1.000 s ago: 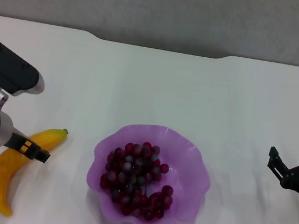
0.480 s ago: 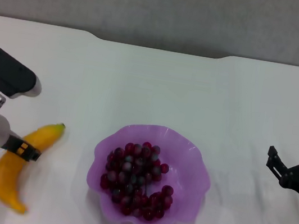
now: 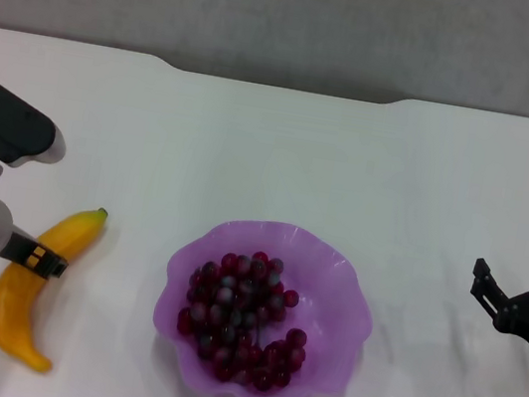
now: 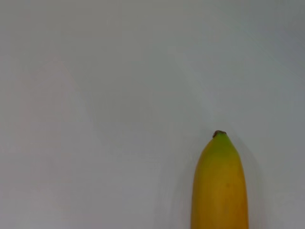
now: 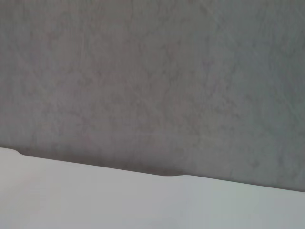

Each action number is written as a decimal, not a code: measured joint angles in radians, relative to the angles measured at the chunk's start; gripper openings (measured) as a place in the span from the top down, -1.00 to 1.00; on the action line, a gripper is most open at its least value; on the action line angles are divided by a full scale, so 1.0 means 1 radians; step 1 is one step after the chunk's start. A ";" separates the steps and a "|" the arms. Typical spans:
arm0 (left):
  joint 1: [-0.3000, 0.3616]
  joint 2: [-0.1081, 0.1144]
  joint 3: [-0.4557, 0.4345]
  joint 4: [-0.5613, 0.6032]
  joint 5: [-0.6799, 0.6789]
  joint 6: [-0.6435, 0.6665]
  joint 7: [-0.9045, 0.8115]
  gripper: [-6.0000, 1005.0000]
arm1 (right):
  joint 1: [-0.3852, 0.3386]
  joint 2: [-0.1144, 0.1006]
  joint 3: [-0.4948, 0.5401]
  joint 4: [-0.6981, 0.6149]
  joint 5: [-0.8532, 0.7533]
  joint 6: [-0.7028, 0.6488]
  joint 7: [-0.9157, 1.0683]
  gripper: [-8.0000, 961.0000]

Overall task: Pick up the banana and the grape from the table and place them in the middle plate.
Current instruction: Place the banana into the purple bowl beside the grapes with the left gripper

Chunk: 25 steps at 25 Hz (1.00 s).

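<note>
From the head view I see the banana [image 3: 29, 287] lying on the table [image 3: 282, 151] at the near left, its green stem tip pointing far-right toward the middle plate [image 3: 344, 297]. The left gripper [image 3: 41, 262] sits across the banana's middle; its black-and-orange finger [image 3: 37, 258] lies over the fruit, but I cannot tell from here whether the jaws are actually clamped on it. The middle plate stands near centre, well apart from the banana, and the grape [image 3: 241, 318] already lies inside it as a curved bunch. The right gripper [image 3: 515, 289] is parked at the near right edge, clear of the plate, with its two black fingers spread apart and nothing between them.

In the left wrist view I see only the banana's [image 4: 220, 186] stem end, yellow shading to green with a dark tip, against the white table [image 4: 95, 119]. No fingers of that arm show here.

In the right wrist view I see the table's [image 5: 95, 200] notched far edge and the grey wall [image 5: 152, 71] behind it.
</note>
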 joint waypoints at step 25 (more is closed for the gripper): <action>0.062 -0.008 0.125 -0.273 -0.703 -0.026 0.039 0.05 | 0.005 0.000 0.006 -0.006 0.000 0.009 0.000 -0.77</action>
